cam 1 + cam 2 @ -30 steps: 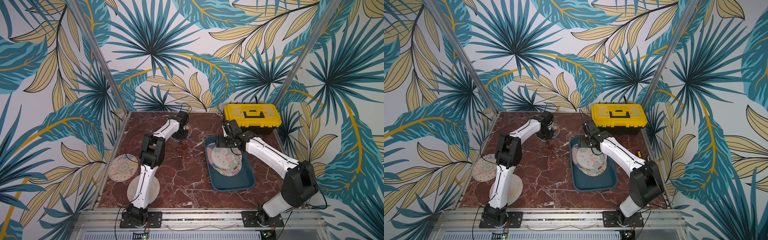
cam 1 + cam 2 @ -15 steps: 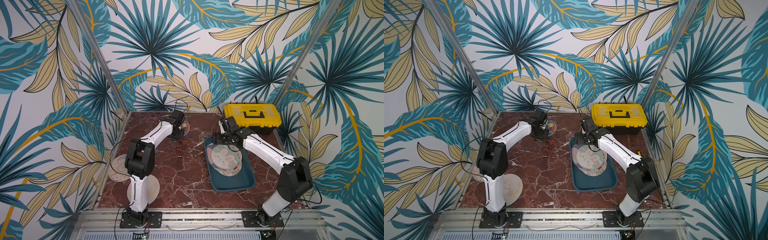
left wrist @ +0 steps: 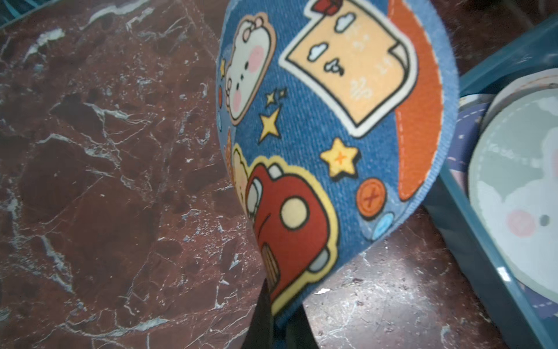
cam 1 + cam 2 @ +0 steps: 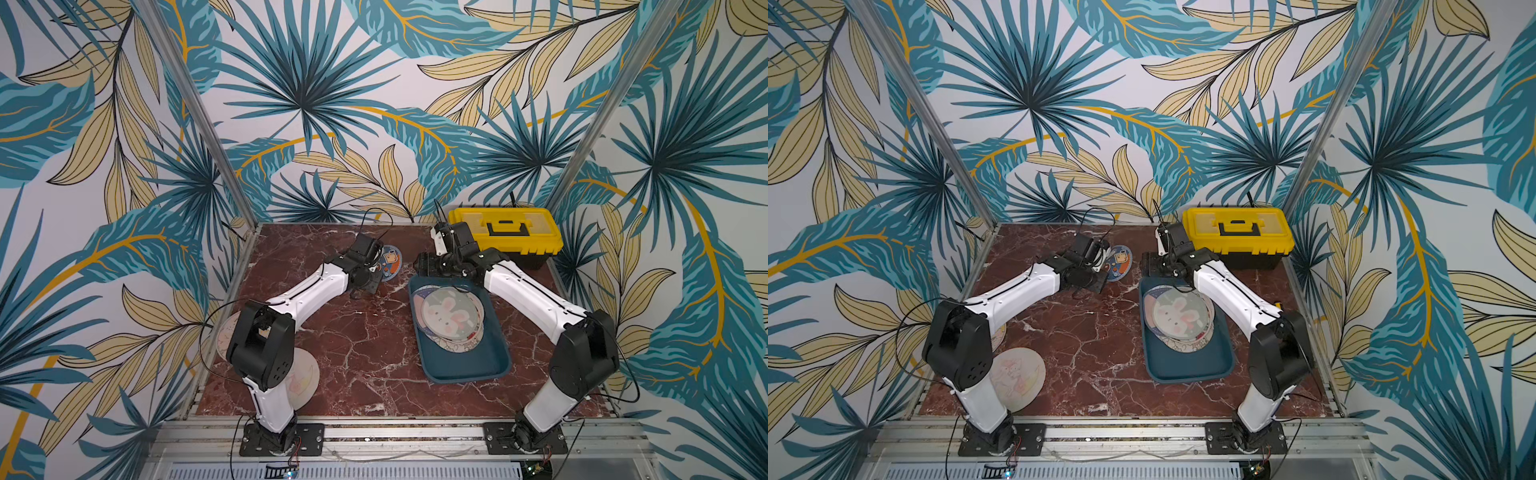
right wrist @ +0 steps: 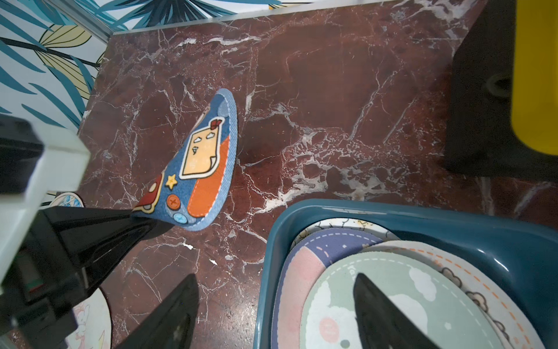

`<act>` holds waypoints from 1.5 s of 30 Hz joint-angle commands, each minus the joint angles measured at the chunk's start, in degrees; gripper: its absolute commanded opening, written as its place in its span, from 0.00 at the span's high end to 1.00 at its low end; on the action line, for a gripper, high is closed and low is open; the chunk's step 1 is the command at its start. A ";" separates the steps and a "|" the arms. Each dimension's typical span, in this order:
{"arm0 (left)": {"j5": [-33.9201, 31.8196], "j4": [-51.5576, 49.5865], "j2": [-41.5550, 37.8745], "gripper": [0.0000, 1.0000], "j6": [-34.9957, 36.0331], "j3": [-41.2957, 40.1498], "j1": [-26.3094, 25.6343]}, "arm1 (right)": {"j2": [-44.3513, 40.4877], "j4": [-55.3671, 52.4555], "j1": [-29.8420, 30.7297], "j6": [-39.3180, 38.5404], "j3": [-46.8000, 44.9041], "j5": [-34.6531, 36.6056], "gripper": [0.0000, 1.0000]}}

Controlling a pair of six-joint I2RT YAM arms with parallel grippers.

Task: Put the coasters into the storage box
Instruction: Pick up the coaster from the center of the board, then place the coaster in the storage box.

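A blue coaster (image 3: pixel 332 136) with a toast and a red car print is pinched at its edge by my left gripper (image 3: pixel 279 320), which is shut on it. It stands tilted and bent over the marble, left of the storage box (image 4: pixel 465 376), and shows in both top views (image 4: pixel 390 262) (image 4: pixel 1120 262) and the right wrist view (image 5: pixel 205 169). The teal storage box (image 5: pixel 392 211) holds several coasters, a pale green bunny one (image 4: pixel 451 316) on top. My right gripper (image 5: pixel 274 278) is open and empty over the box's far-left corner (image 4: pixel 424 266).
A yellow-lidded black toolbox (image 4: pixel 505 235) stands at the back right, just behind the right gripper. Two more coasters lie at the front left: a cream one (image 4: pixel 305 374) by the left arm's base and another (image 4: pixel 226 332) partly hidden behind the left arm's elbow.
The left gripper has carried the blue coaster a little right, toward the box, while its elbow swung left. The right gripper has moved left to the box's far-left corner.
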 commanded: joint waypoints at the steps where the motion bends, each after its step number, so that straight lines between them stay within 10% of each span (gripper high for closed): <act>1: 2.64 3.29 -3.62 1.00 -0.36 -2.12 -0.78 | 1.45 1.88 -0.20 0.96 1.54 -2.37 0.20; 26: 10.72 5.06 -5.15 1.00 -1.12 -2.22 -6.65 | 6.06 2.74 -0.12 2.13 5.08 -4.79 0.22; 38: 8.97 6.98 -5.05 1.00 -1.83 -2.94 -6.71 | 3.65 2.61 -0.13 2.45 3.98 -4.72 0.89; 45: 7.22 7.60 -4.87 1.00 -2.02 -3.45 -6.71 | 1.90 3.29 -0.13 2.23 2.83 -4.62 1.00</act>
